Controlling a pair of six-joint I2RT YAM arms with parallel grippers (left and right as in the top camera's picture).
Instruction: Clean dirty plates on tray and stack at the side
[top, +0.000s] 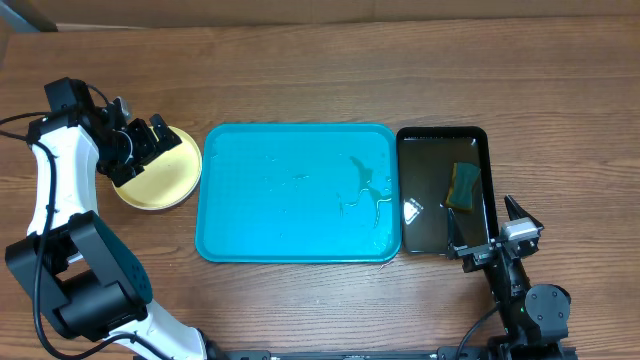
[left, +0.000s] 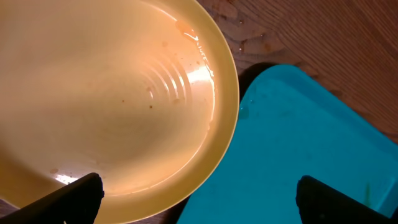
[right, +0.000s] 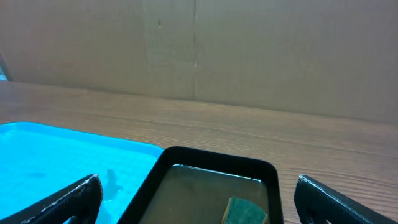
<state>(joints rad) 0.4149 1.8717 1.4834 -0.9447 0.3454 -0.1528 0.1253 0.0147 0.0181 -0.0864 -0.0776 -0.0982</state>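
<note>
One wooden table (top: 320, 70) carries everything, and the biggest thing on it is the blue tray (top: 260, 200), one of it, sitting about in the middle. Its floor is wet, with a streaky puddle (top: 365, 195) toward its right end.

Right up against the blue tray's right edge is one black tray (top: 440, 135), narrower, with murky water in it. One green-and-yellow sponge (top: 463, 187) lies in that water, on the side far from the blue tray.

Plates: only one can be counted for sure, a pale yellow plate (top: 165, 185) sitting on the table just left of the blue tray's left edge, near its far corner. The views don't show whether anything is stacked under it or whether its rim touches the tray. In the left wrist view it looks glossy and wet, with a small orange-brown mark (left: 186, 28) by the rim.

There are two arms. The left gripper (top: 148, 140) hangs over the plate, left of the blue tray. Its two fingers (left: 68, 199) are spread wide apart with nothing between them. The right gripper (top: 488, 225) is past the blue tray's right side, at the black tray's near right corner. Its two fingers (right: 62, 202) are also spread wide with nothing pinched.
</note>
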